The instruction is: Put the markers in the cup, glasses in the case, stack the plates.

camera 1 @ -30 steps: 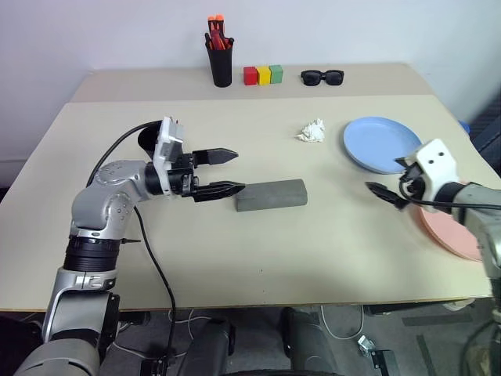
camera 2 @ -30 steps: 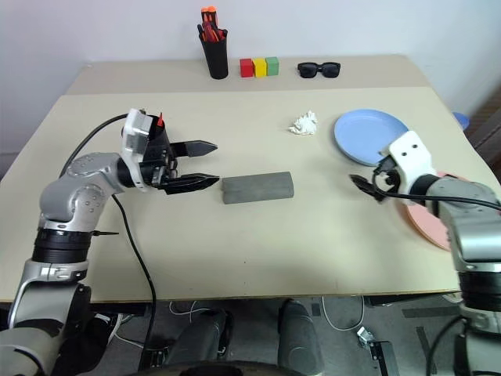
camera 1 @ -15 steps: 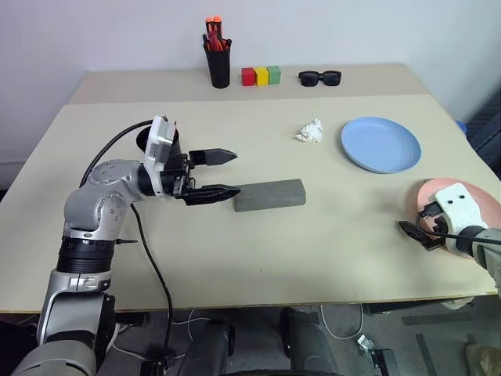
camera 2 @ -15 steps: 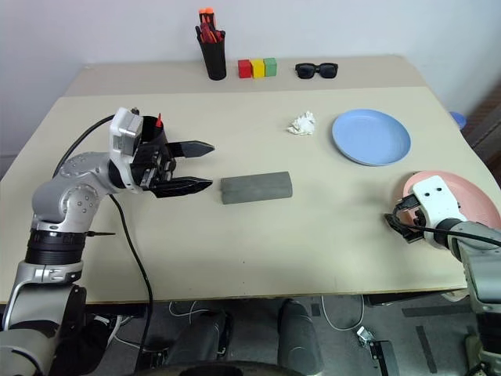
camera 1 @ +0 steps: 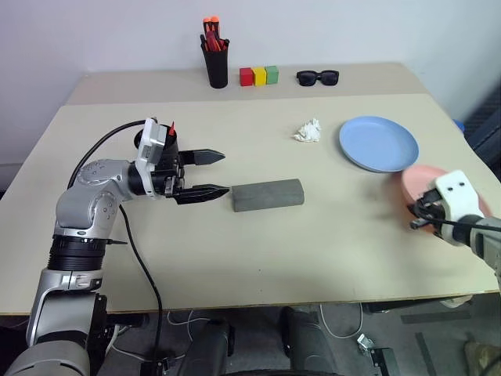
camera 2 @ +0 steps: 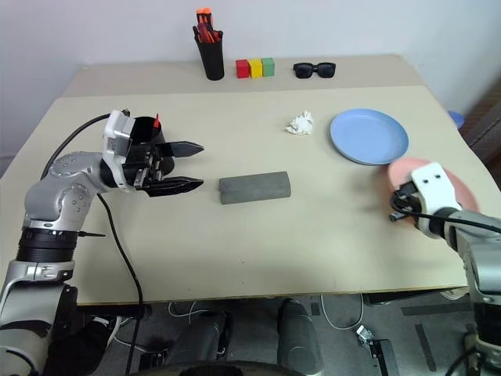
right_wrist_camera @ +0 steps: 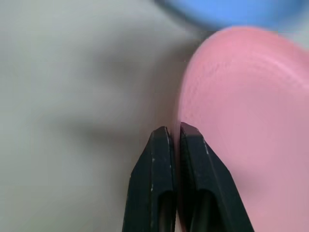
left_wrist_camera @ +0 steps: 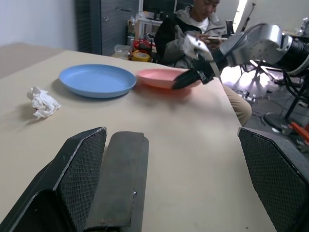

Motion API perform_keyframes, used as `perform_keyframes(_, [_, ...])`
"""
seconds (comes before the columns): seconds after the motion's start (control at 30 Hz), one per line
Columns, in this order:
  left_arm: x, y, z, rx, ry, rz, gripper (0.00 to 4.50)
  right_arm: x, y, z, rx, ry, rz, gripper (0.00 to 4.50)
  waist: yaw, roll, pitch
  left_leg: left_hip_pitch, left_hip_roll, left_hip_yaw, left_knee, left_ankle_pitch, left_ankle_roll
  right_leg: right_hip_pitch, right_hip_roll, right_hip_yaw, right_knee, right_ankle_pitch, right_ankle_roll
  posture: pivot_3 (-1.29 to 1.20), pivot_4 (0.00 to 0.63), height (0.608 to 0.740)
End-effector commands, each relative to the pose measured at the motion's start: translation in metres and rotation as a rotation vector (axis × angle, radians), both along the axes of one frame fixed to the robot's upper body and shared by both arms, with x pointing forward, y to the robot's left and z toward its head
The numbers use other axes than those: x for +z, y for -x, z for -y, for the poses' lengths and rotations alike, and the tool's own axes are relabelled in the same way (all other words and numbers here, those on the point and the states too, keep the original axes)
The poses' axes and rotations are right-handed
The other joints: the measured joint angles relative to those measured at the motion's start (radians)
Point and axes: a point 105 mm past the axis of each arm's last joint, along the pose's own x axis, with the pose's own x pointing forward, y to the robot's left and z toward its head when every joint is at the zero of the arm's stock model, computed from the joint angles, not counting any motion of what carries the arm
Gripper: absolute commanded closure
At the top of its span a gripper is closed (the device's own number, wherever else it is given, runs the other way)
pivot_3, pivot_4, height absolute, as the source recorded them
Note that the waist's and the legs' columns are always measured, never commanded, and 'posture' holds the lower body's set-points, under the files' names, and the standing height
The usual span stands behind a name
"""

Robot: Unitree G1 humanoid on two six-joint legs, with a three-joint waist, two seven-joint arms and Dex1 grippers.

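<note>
Right gripper (right_wrist_camera: 175, 137) now pinching smooth round pink plate (right_wrist_camera: 241, 111) rim.

Your work surface is a beige table (camera 1: 313, 258) with a seam across its far portion. Take the grey case (camera 1: 268, 195) as your reference; it lies closed near the table's centre. Beyond it and to its right you find a crumpled white paper (camera 1: 308, 131), and further right the blue plate (camera 1: 379, 143). Along the far edge, beyond the case, stand a black pen holder (camera 1: 217, 66), three coloured blocks (camera 1: 259, 75) and black sunglasses (camera 1: 317, 77). To the case's left stands the black cup (camera 2: 145, 130).
</note>
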Motion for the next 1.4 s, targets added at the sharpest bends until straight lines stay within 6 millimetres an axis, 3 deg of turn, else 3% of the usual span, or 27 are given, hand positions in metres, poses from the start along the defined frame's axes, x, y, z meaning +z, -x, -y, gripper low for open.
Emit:
perform_keyframes(0.03, [0.004,0.0,-0.005,0.017,0.004,0.04,0.0,0.012,0.008,-0.036,0.168,0.001,-0.022,4.44,0.005,0.0,0.0,0.0,0.0,0.0,0.0,0.0,0.0,0.0,0.0,0.0,0.0,0.0,0.0,0.0,0.15,0.74])
perform_keyframes(0.13, [0.003,-0.001,-0.007,0.028,0.007,0.044,0.0,0.015,0.005,-0.039,0.168,-0.029,-0.009,4.44,0.012,0.0,0.0,-0.002,0.0,-0.001,0.0,0.0,0.0,0.0,0.0,-0.001,-0.001,0.0,0.0,0.0,0.15,0.74])
perform_keyframes(0.3, [0.001,-0.002,-0.01,0.034,0.003,0.047,0.0,0.019,-0.001,-0.016,0.119,0.104,-0.001,4.44,0.011,0.0,0.0,-0.002,-0.001,0.0,0.001,0.0,0.001,0.0,-0.001,-0.001,-0.002,0.0,0.0,0.0,0.15,0.74])
perform_keyframes(0.43, [0.002,-0.003,-0.01,0.039,0.013,0.06,0.0,0.062,-0.018,-0.02,0.132,0.104,0.159,4.44,-0.001,0.001,0.001,-0.001,-0.001,0.001,0.0,0.0,0.001,0.0,-0.001,0.0,-0.002,0.0,0.0,0.0,0.15,0.74])
perform_keyframes(0.6, [0.005,-0.005,-0.009,0.044,0.025,0.078,0.0,0.086,-0.049,-0.021,0.114,0.115,0.28,4.44,0.001,0.001,0.001,0.0,0.001,0.002,-0.001,0.0,0.001,-0.001,0.001,0.0,-0.002,0.001,0.0,0.0,0.15,0.74])
perform_keyframes(0.77, [0.003,-0.002,-0.007,0.053,0.026,0.084,0.0,0.076,-0.093,-0.038,0.152,0.092,0.358,4.44,-0.002,0.0,0.001,0.0,0.001,0.002,-0.001,0.0,0.0,-0.001,0.001,0.0,-0.003,0.001,-0.001,0.0,0.15,0.74])
perform_keyframes(0.97, [0.0,0.004,-0.006,0.066,0.023,0.071,0.0,0.05,-0.133,-0.05,0.162,0.089,0.398,4.44,-0.002,0.001,0.001,-0.004,0.0,0.003,-0.002,0.0,0.0,-0.005,0.001,0.0,-0.003,0.002,-0.001,0.0,0.15,0.74])
perform_keyframes(1.1, [-0.001,0.006,-0.005,0.077,0.026,0.069,0.0,0.032,-0.149,-0.044,0.119,0.219,0.395,4.44,-0.001,0.001,0.001,-0.004,0.0,0.002,-0.002,0.001,-0.001,-0.005,0.001,0.0,-0.002,0.002,-0.002,0.0,0.15,0.74])
perform_keyframes(1.23, [-0.002,0.008,-0.004,0.086,0.029,0.07,0.0,0.029,-0.155,-0.049,0.109,0.094,0.384,4.44,-0.005,0.001,0.001,-0.003,0.0,0.003,-0.002,0.001,-0.002,-0.005,0.001,0.001,-0.002,0.002,-0.002,0.0,0.15,0.74])
perform_keyframes(1.33, [-0.001,0.008,-0.003,0.088,0.031,0.07,0.0,0.032,-0.156,-0.059,0.142,0.029,0.387,3.48,-0.015,0.001,0.001,-0.003,0.0,0.003,-0.002,0.001,-0.002,-0.005,0.001,0.001,-0.002,0.002,-0.002,0.0,0.15,0.74])
perform_keyframes(1.4, [0.0,0.008,-0.002,0.09,0.032,0.07,0.0,0.035,-0.157,-0.065,0.164,0.03,0.403,2.59,-0.025,0.001,0.001,-0.003,0.0,0.002,-0.003,0.001,-0.002,-0.005,0.001,0.001,-0.002,0.002,-0.002,0.0,0.15,0.74])
